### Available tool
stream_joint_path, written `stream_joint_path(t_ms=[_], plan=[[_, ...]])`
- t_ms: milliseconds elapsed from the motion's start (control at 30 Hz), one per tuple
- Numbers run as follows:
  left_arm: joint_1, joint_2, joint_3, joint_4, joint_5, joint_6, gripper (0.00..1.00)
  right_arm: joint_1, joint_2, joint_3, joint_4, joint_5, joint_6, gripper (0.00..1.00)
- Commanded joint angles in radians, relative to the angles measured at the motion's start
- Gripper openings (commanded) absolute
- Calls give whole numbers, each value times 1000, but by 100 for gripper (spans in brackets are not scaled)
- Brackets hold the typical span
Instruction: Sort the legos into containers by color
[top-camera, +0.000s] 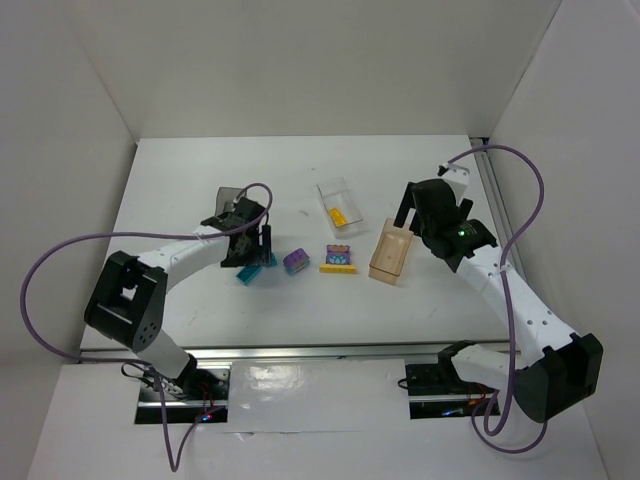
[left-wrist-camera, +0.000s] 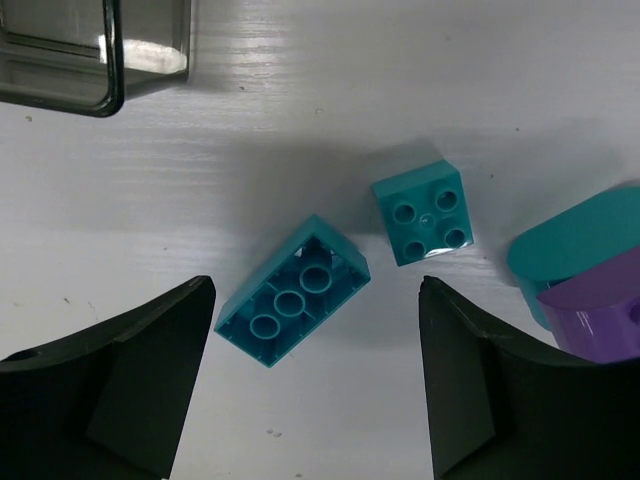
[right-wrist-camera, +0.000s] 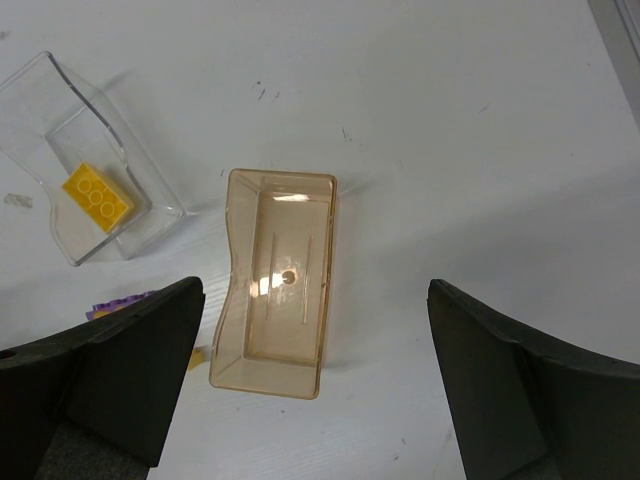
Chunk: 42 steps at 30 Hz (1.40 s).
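Two teal legos lie on the table under my left gripper (left-wrist-camera: 315, 385), which is open and holds nothing. One is a long brick lying upside down (left-wrist-camera: 292, 292), just ahead of the gap between the fingers. The other is a square brick (left-wrist-camera: 424, 212) further ahead and to the right. A purple lego (left-wrist-camera: 600, 315) on a teal piece shows at the right edge. My right gripper (right-wrist-camera: 315, 385) hovers open over the empty tan container (right-wrist-camera: 275, 280). The clear container (right-wrist-camera: 60, 120) holds a yellow brick (right-wrist-camera: 97, 196). A purple brick (top-camera: 340, 253) sits on a yellow plate (top-camera: 339, 268).
The dark grey container (top-camera: 225, 203) stands just behind my left gripper (top-camera: 252, 262), its corner (left-wrist-camera: 90, 60) at the top left of the left wrist view. White walls enclose the table on three sides. Purple cables loop from both arms.
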Motion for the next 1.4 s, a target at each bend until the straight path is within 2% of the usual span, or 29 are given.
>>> stream_joint_path(t_ms=[0,100,200,267,433,567,633,700,767,800,867,900,933,967,1067,1167,1367], plan=[[0,28,6,36,22,10,87,-6,-1,-1,28,4,-9,100],[0,42,6,36,31,10,87,-6,-1,-1,28,4,-9,100],[0,55,-5,57,40,1,81,-6,-1,-1,28,4,-9,100],[0,55,-16,57,40,-10,76,-6,-1,-1,28,4,-9,100],[-9,27,-46,57,28,-38,57,-6,-1,-1,28,4,-9,100],[-9,18,-57,57,28,-48,58,-6,-1,-1,28,-6,-9,100],[-9,18,-66,48,28,-48,66,-6,-1,-10,28,-6,-9,100],[-9,18,-66,48,28,-48,68,-6,-1,-10,28,-6,-9,100],[-9,18,-66,39,28,-58,60,-6,-1,-10,28,-6,-9,100],[-9,18,-75,39,38,-67,49,-6,-1,-10,28,-15,-9,100],[-9,6,-66,24,38,-67,35,-6,-1,-10,28,-15,-9,100],[-9,5,-37,11,38,-67,29,-6,-1,-10,28,-15,-9,100],[-9,-10,-17,-18,29,-67,17,-6,-1,-10,28,-15,-9,100],[-9,-22,6,-32,17,-58,14,-6,-1,-10,19,-15,-9,100],[27,-76,98,-53,17,-15,10,-6,-1,-10,19,-15,-9,100],[90,-76,200,-64,8,31,10,-6,-11,-10,19,-15,-9,100],[218,109,461,-110,-47,109,4,-6,-1,-19,19,-24,1,100]])
